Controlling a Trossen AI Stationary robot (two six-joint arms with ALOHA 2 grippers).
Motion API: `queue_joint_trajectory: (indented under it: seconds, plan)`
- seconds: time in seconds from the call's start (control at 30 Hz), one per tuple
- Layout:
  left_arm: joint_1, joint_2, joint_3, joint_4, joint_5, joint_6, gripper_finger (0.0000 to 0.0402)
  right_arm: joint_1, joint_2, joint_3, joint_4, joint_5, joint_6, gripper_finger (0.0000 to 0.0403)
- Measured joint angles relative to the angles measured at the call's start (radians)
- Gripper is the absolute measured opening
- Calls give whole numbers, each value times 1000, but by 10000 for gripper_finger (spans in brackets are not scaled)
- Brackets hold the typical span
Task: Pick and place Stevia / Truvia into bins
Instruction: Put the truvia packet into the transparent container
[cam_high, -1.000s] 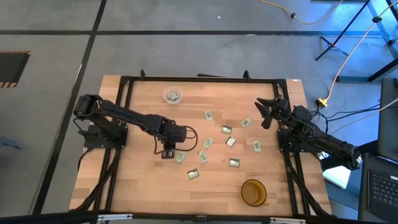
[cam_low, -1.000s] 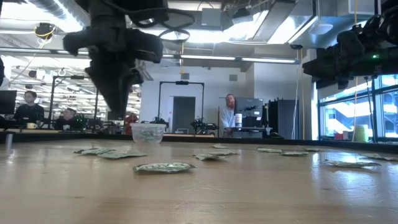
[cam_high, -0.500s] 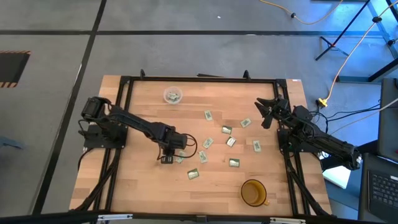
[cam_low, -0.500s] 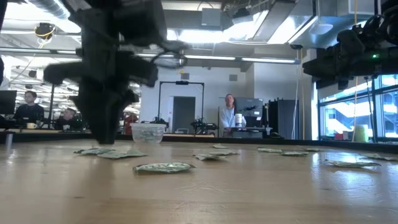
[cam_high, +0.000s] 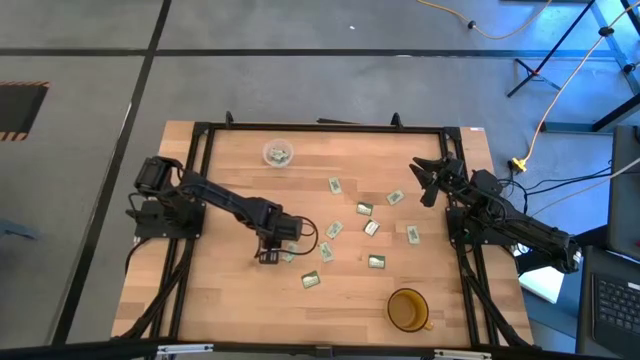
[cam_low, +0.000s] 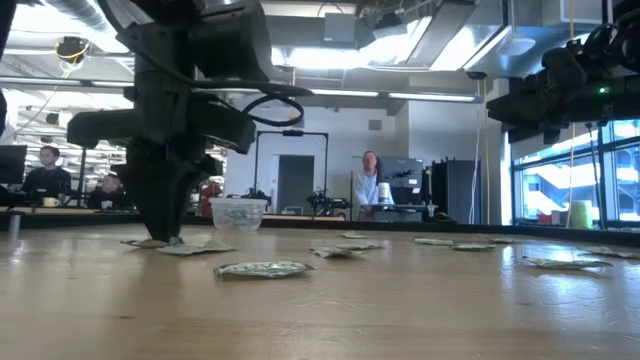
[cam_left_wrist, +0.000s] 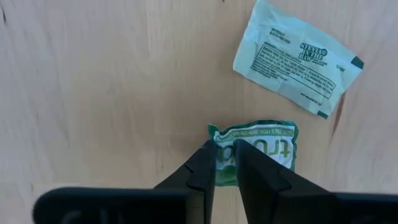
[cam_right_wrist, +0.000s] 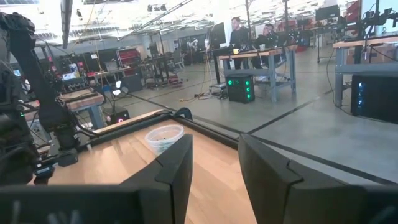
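while the left gripper (cam_left_wrist: 225, 163) pinches a truvia sachet (cam_left_wrist: 261, 146) flat on the table (cam_high: 230, 300), pinch its edge firmly, lift straight, then carry to the bowl (cam_high: 278, 153); right gripper (cam_high: 432, 178) waits spread.

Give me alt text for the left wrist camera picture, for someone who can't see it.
The left gripper has its two dark fingers nearly together over the edge of a green Truvia sachet lying on the wooden table. A white sachet lies apart, just beyond it.
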Motion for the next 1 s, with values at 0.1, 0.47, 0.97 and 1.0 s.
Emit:
queue_joint_trajectory:
  seconds: [0.1, 0.47, 0.97, 1.0]
  plan:
    - [-1, -12, -3, -2, -17, 1, 41, 0, 0, 0, 0, 0, 0, 134]
    - [42, -15, 47, -69, 6, 2, 16, 0, 0, 0, 0, 0, 0, 134]
    - [337, -17, 285, -256, -148, 194, 15, 0, 0, 0, 0, 0, 0, 134]
    - [366, -17, 293, -259, -164, 209, 15, 0, 0, 0, 0, 0, 0, 134]
